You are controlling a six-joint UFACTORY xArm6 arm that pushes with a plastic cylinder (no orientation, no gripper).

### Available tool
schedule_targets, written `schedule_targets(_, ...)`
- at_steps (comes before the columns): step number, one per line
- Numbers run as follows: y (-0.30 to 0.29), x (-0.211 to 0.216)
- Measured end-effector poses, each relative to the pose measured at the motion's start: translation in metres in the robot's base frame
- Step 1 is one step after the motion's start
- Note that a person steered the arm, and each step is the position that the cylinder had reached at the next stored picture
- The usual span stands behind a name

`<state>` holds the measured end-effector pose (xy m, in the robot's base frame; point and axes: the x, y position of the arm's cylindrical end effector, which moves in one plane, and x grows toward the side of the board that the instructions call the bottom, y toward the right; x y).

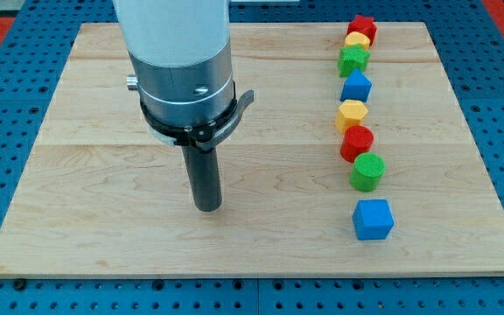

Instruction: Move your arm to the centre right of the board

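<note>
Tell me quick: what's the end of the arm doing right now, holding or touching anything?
My tip: no gripper, holds nothing, touches no block; the block column lies to the view's right.

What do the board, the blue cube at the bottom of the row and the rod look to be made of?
The pale board looks like unvarnished or matt wood: grain lines and plank seams show. The blue cube seems to be matt plastic, possibly printed, given its flat, even colour and faint ridges. The dark rod, ending at my tip well to the view's left of the block row, looks like smooth black plastic or metal; which one is unclear.
</note>
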<state>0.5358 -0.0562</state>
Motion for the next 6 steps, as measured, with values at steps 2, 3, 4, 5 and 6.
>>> schedule_targets(2, 0.031, 0.069)
schedule_targets(3, 0.046, 0.082)
schedule_targets(4, 0.062, 0.083)
schedule_targets(5, 0.155, 0.076)
schedule_targets(6, 0.223, 0.076)
